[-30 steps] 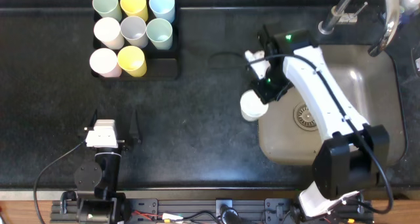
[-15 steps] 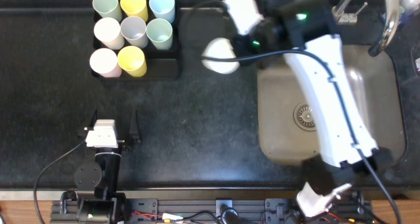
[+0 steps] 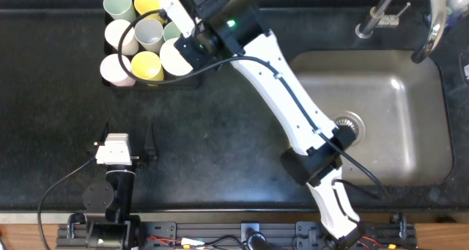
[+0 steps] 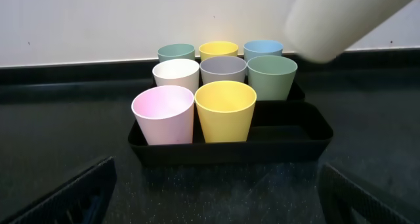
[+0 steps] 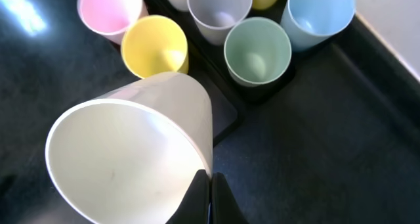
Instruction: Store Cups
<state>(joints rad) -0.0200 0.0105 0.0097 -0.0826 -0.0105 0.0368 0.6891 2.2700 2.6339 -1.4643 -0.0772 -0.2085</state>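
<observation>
White cup (image 5: 128,165) pinched in right pincer (image 5: 211,194)

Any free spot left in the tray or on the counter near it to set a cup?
The tray has one bare slot: the corner next to the front yellow cup and the green cup, sink side. Other eight slots are full. The right gripper holds a white cup high up, still to the sink side of it. The counter between tray and sink is bare.

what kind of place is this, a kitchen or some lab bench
Most likely a kitchen counter used as a robot test station: a stainless steel sink basin with a metal tap, a dark speckled worktop, and a black plastic tray of pastel cups. The right gripper grips a white plastic cup.
</observation>
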